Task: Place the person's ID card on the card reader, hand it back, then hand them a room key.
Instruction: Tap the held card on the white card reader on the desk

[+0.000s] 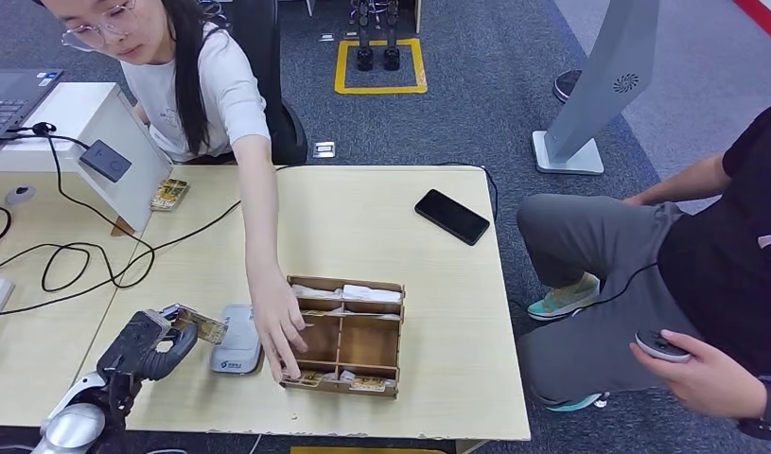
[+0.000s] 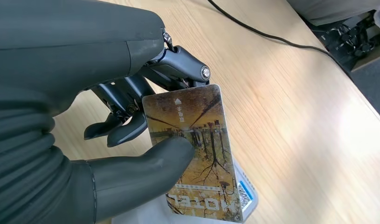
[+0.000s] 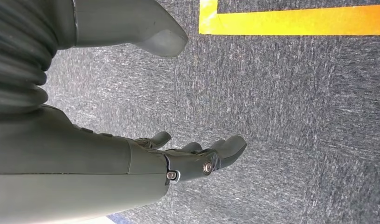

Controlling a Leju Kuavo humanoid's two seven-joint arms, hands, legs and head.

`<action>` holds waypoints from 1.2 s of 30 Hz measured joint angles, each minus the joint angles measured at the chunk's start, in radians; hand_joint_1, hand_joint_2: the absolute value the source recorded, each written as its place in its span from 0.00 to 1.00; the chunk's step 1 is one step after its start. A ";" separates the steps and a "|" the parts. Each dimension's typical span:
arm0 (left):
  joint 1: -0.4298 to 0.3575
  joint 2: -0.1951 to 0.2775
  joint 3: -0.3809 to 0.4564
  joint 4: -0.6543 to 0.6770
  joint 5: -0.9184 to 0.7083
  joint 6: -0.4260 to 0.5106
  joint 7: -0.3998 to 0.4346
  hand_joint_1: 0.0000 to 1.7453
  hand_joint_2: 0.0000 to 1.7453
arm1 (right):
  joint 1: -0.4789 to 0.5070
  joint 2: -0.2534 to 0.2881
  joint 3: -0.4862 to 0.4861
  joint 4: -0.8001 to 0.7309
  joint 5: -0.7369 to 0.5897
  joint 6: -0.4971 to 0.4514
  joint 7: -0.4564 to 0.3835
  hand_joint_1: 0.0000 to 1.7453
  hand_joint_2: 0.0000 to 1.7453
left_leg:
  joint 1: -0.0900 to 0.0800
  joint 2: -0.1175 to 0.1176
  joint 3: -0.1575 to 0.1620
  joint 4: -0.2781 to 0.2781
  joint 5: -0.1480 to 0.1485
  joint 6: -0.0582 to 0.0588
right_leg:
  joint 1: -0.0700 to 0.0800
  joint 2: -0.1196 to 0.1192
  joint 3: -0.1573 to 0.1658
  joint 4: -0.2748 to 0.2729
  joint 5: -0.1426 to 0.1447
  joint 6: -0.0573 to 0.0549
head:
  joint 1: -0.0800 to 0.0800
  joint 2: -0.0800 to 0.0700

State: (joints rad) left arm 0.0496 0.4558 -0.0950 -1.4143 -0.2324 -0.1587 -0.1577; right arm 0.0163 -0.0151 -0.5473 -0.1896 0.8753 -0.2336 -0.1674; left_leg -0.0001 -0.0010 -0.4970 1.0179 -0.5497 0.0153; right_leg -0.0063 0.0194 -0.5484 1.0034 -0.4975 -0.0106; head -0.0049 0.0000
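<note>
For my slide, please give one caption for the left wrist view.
Left hand pinches a hotel card above the card reader on the table.

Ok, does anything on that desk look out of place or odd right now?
Nothing looks spilled or damaged. One oddity: the person's hand rests on the wooden card box, close beside the left hand, which holds a hotel card over the card reader.

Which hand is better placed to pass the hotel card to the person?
Left. The left hand already pinches the hotel card beside the person's hand; the right hand hangs empty over carpet.
</note>
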 joint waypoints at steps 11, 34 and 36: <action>-0.009 -0.060 0.000 0.007 -0.086 0.058 0.035 1.00 1.00 | -0.002 0.005 -0.017 0.000 0.016 0.003 0.004 0.00 1.00 | 0.000 0.000 0.000 0.000 0.000 0.000 | 0.000 0.000 0.000 0.000 0.000 0.000 | 0.000 0.000; -0.009 -0.117 0.000 0.099 -0.340 0.208 0.060 1.00 1.00 | -0.004 0.011 -0.050 -0.003 0.051 0.005 -0.003 0.00 1.00 | 0.000 0.000 0.001 0.000 0.000 0.000 | 0.000 0.000 0.001 0.000 0.000 0.000 | 0.000 0.000; -0.009 -0.120 0.000 0.105 -0.346 0.211 0.061 1.00 1.00 | -0.004 0.011 -0.050 -0.003 0.052 0.005 -0.003 0.00 1.00 | 0.000 0.000 0.001 0.000 0.000 0.000 | 0.000 0.000 0.001 0.000 0.000 0.000 | 0.000 0.000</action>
State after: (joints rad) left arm 0.0402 0.3359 -0.0950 -1.3095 -0.5782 0.0521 -0.0965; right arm 0.0122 -0.0042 -0.5977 -0.1926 0.9271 -0.2289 -0.1701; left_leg -0.0001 -0.0013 -0.4961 1.0181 -0.5497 0.0153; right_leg -0.0065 0.0191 -0.5472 1.0034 -0.4974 -0.0106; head -0.0050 0.0000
